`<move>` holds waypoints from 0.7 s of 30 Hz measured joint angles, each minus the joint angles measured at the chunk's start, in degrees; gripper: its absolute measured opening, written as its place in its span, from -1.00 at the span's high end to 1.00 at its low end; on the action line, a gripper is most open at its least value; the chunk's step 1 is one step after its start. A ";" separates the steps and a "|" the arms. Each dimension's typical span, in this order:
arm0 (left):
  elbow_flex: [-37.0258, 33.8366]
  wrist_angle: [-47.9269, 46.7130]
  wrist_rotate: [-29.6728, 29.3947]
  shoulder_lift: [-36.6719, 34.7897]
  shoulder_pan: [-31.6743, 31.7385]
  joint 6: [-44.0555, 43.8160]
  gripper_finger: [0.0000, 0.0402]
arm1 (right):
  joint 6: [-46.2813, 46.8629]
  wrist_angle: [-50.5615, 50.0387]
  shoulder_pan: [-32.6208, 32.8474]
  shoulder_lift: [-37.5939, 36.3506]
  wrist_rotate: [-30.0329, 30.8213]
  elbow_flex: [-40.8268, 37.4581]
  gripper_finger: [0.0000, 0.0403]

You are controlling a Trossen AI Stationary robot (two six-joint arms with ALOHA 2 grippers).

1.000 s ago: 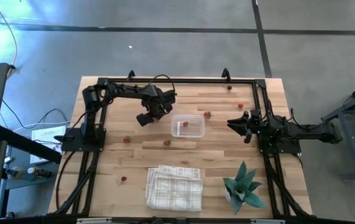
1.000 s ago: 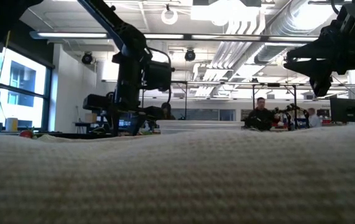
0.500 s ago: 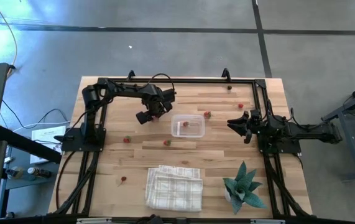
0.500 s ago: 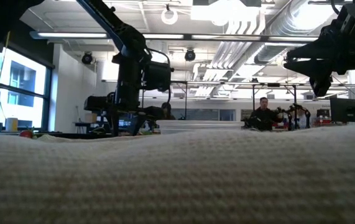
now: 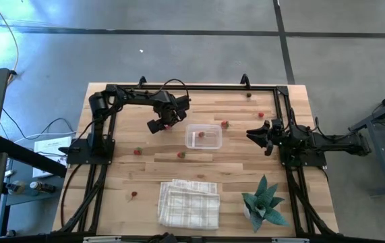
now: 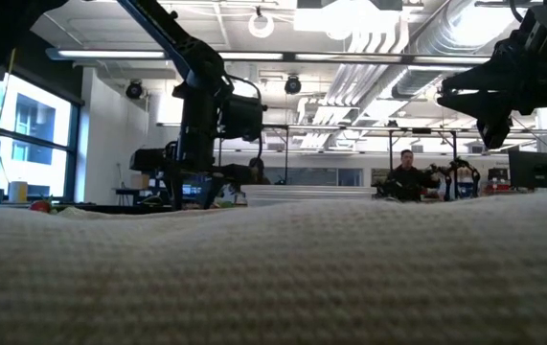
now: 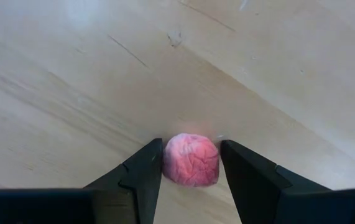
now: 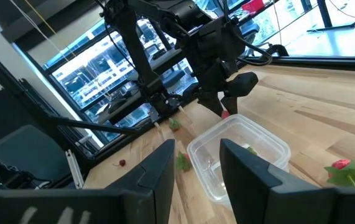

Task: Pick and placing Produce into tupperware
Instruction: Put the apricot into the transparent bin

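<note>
Table (image 5: 118, 172): wooden top, both arms mounted at its sides. Folded checked cloth (image 5: 189, 203) near the front edge, a potted plant (image 5: 265, 204) to its right. Neither is in play.

Tupperware (image 5: 203, 136): 1 clear rectangular container, mid-table, long axis running left to right across the table. At least 1 red piece appears to lie inside it; its contents are too small to count surely.

Left gripper (image 7: 189, 165): just beside the tupperware's far-left corner, fingers open around 1 pink-red piece of produce (image 7: 191, 159), 1 finger on each side. The piece still rests on the wood, so I judge it not yet lifted. Key relation: the container lies to the right of this gripper and slightly toward the front edge, very near. The left arm is plainly the nearer one, so the carry should be short.

Right gripper (image 8: 196, 168): waits at the table's right side, well apart from the container, fingers apart and holding nothing.

Loose produce counted in the high view: about 6 on the table, mostly red, 1 dark near the far edge.
</note>
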 joint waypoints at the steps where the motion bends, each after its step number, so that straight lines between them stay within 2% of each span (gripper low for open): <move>1: 0.00 0.00 0.04 0.00 0.00 0.12 0.20 | 0.00 -0.01 0.00 0.00 0.00 0.00 0.42; 16: -0.02 -0.02 1.30 0.04 0.02 2.43 0.20 | -0.54 -0.01 0.00 0.00 0.00 0.00 0.42; 21: -0.02 0.15 1.53 0.04 0.02 3.33 0.32 | -0.63 0.00 0.00 0.00 0.00 0.00 0.42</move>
